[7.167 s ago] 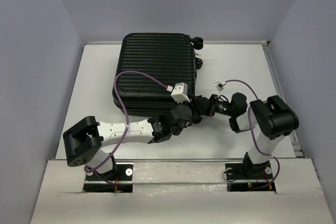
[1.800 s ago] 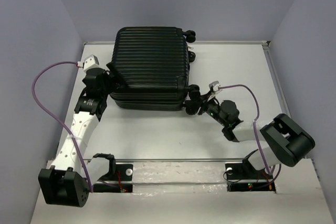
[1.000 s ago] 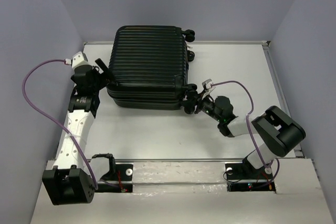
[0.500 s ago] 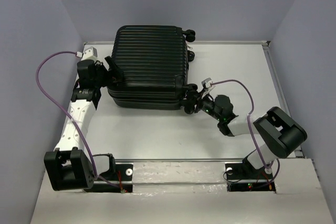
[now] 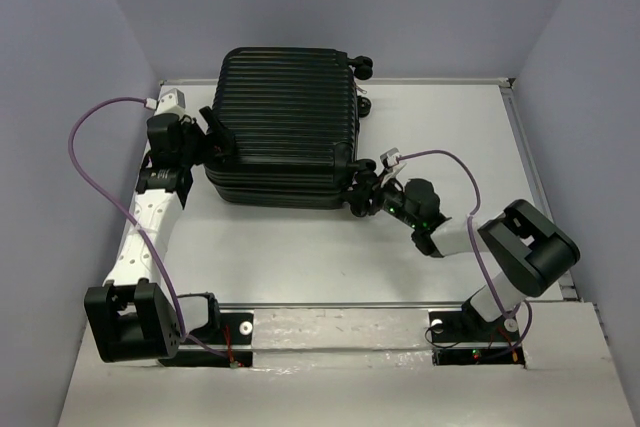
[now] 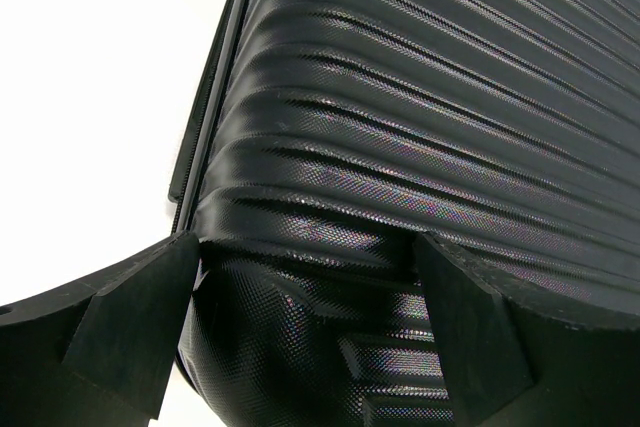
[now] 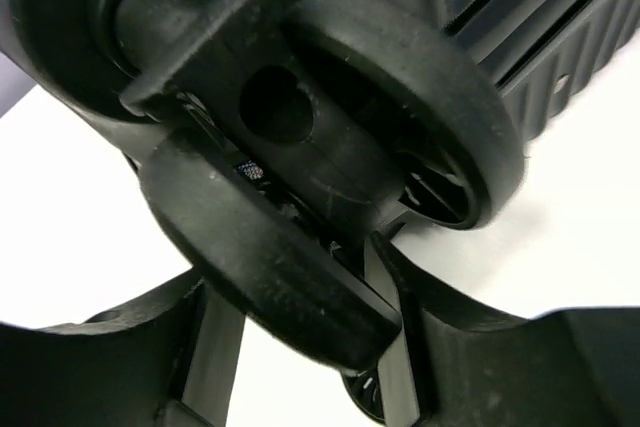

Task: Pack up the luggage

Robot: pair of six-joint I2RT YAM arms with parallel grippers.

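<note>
Right claw nearer closed luggage

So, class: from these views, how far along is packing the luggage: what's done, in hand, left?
Done: the black ribbed hard-shell suitcase lies closed, flat on the white table. In hand: the left gripper, open, straddles its left side; the right gripper is at a small black wheel, grip unclear. Left: perhaps only positioning; contents are hidden.

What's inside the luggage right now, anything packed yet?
Nothing inside shows. The luggage lies on the table with its ribbed shells together, apparently shut, so whatever it holds is covered.
</note>
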